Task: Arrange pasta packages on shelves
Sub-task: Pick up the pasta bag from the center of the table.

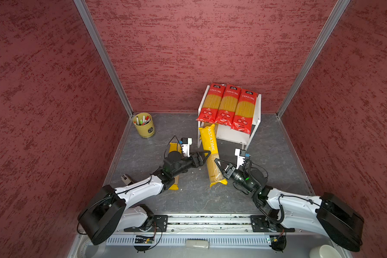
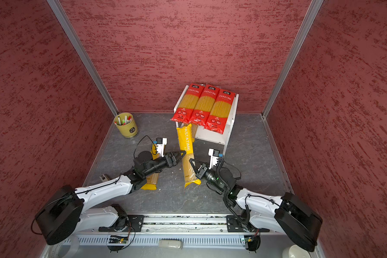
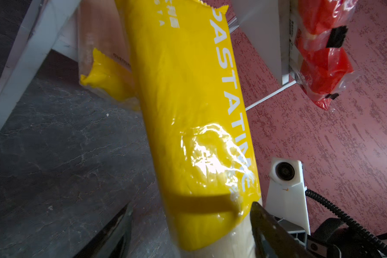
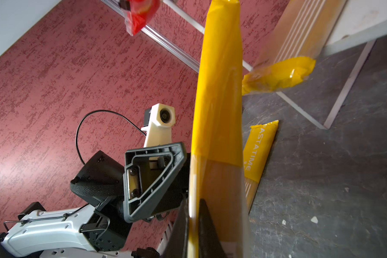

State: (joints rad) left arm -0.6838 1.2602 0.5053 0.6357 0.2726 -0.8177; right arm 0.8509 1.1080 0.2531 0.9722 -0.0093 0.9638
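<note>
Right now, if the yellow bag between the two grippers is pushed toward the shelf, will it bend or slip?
Probably stiff lengthwise: the yellow bag looks straight, its clear part packed with strands. Probably slippery: its film shines, and the right gripper pinches only its edge.

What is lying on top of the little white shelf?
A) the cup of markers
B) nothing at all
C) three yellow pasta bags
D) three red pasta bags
D: in both top views three red pasta bags lie side by side across the top board of the white shelf.
</note>
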